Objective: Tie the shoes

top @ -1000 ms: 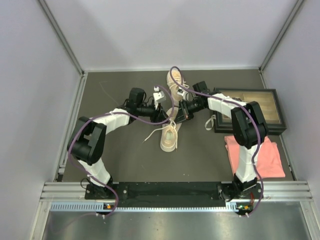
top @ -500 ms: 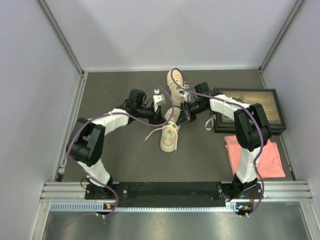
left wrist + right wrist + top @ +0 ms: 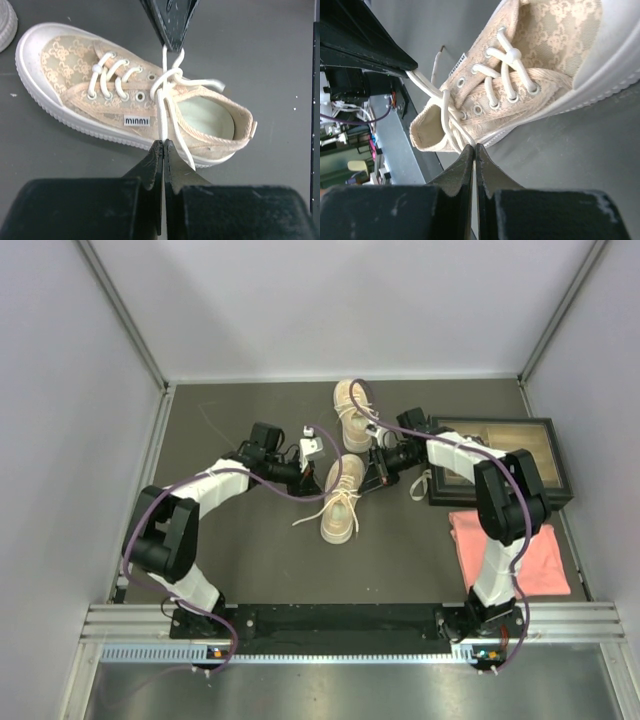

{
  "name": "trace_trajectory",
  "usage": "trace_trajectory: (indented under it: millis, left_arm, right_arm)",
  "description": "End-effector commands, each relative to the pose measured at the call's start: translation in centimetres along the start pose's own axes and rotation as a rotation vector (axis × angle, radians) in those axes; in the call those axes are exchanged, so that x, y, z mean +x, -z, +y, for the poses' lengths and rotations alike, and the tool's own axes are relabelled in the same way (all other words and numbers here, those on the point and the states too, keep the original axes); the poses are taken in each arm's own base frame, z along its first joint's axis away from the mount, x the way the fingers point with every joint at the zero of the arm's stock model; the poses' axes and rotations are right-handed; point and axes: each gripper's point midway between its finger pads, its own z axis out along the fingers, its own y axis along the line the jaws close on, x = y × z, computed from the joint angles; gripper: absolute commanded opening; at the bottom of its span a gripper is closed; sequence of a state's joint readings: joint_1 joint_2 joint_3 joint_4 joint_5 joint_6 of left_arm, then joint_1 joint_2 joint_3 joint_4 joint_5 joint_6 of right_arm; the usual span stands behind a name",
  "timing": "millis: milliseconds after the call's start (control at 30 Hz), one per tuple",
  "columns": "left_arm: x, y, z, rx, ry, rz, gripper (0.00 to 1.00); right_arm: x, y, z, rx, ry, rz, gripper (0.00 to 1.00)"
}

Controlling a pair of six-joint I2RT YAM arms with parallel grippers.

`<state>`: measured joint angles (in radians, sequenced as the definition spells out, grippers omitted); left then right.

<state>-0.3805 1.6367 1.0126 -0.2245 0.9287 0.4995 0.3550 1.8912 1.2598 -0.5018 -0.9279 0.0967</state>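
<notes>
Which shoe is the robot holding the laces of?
The shoe nearer the arm bases: the left gripper and right gripper both pinch its white laces. The other shoe lies near the back wall.

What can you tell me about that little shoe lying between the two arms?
The near shoe is a small beige low-top of lacy patterned fabric, with white rubber toe and sole, a pale insole and a "minmi" side label. It sits upright on the dark table. Its white laces are tied in a bow, one loop pinched by the left tool, the other by the right tool.
</notes>
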Motion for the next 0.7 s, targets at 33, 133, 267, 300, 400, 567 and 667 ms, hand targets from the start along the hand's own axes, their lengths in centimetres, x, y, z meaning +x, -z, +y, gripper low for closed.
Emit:
trace_trajectory:
  millis: [33,133,267,300,400,567,667]
  left_arm:
    - [0.1,2.1,0.3,-0.044,-0.021,0.003,0.0]
    - [0.1,2.4,0.8,-0.061,-0.012,0.005,0.0]
    - [0.2,2.4,1.4,-0.077,0.002,0.009,0.0]
    - [0.3,2.4,1.6,-0.082,0.007,0.013,0.0]
    - [0.7,2.2,1.9,-0.087,0.017,0.025,0.0]
    - [1.1,1.9,2.7,-0.105,0.029,0.033,0.0]
    - [1.5,1.8,3.0,-0.115,0.037,0.042,0.0]
  right_arm:
    - [-1.0,1.8,0.0,0.033,0.048,-0.066,0.0]
    - [-0.7,2.1,-0.4,0.044,0.035,-0.068,0.0]
    - [-0.1,2.6,-1.2,0.066,0.031,-0.063,0.0]
    - [0.0,2.9,-1.5,0.076,0.022,-0.063,0.0]
    - [0.3,3.4,-2.2,0.097,0.017,-0.066,0.0]
    - [0.7,3.8,-3.0,0.117,0.006,-0.064,0.0]
    - [0.9,3.7,-3.3,0.124,0.0,-0.061,0.0]
